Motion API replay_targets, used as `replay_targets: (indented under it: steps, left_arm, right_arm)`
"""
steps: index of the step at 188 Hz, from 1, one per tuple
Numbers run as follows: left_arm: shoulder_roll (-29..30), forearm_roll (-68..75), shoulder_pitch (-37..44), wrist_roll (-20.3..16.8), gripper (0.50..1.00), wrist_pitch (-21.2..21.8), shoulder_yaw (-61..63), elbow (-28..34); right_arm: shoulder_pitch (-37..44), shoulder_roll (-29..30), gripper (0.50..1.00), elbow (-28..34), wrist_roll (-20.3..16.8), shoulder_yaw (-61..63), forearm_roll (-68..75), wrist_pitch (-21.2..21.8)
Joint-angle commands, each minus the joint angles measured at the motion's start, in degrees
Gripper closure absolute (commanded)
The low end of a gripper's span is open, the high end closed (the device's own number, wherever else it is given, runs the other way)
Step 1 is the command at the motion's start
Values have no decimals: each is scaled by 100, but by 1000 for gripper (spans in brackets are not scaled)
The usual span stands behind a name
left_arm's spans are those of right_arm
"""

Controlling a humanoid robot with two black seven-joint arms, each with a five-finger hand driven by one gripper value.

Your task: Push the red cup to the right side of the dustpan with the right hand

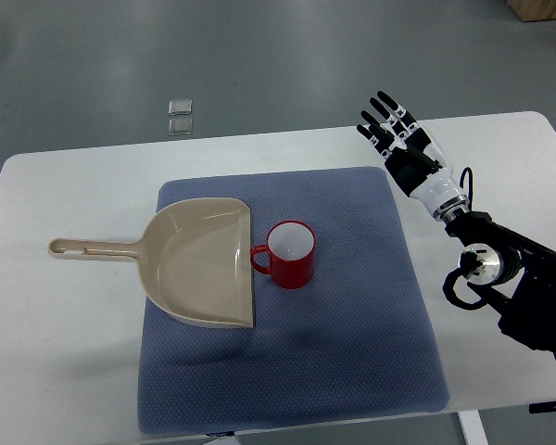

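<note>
A red cup (290,254) with a white inside stands upright on the blue mat (352,306), its handle pointing left toward the dustpan. The beige dustpan (199,262) lies on the mat's left part, its open edge facing right and almost touching the cup's handle; its long handle reaches left onto the white table. My right hand (396,139) hovers at the mat's far right corner, fingers spread and holding nothing, well apart from the cup. The left arm does not show.
The white table (65,334) carries the mat; its front edge runs near the picture's bottom. Two small clear items (180,115) lie on the grey floor beyond the table. My right forearm (500,269) crosses the table's right side.
</note>
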Motion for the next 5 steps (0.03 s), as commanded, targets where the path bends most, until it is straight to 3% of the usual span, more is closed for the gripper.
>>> replay_targets:
  steps: [1, 5]
  left_arm:
    - [0, 0, 0, 0, 500, 0, -1, 0]
    - [0, 0, 0, 9, 500, 0, -1, 0]
  right_arm:
    - [-18, 26, 566, -1, 12, 88, 45, -24]
    - [-27, 26, 566, -1, 12, 106, 45, -24]
